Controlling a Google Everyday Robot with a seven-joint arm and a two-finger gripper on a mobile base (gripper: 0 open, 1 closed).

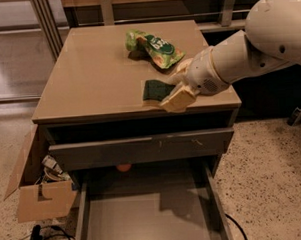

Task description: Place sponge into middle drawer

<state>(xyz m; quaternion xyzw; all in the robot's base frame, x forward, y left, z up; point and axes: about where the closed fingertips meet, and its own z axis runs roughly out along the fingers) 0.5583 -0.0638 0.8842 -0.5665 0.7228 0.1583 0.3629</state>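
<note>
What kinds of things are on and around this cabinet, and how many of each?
sponge: 1, held in the gripper at the cabinet top's front edge
snack bag: 1
drawers: 2, the middle drawer pulled out, the upper drawer above it
cardboard box: 1
Total: 5

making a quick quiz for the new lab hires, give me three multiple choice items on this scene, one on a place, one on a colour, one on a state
1. Where is the sponge?
A. in the middle drawer
B. at the front of the cabinet top, in the gripper
C. on the floor

2. What colour is the snack bag?
A. blue
B. red
C. green

3. How is the middle drawer?
A. pulled open
B. pushed shut
C. taken out

Answers:
1 B: the sponge sits at the gripper, near the front edge of the cabinet top.
2 C: the snack bag is green with a printed label.
3 A: the middle drawer juts out, with its floor showing.
</note>
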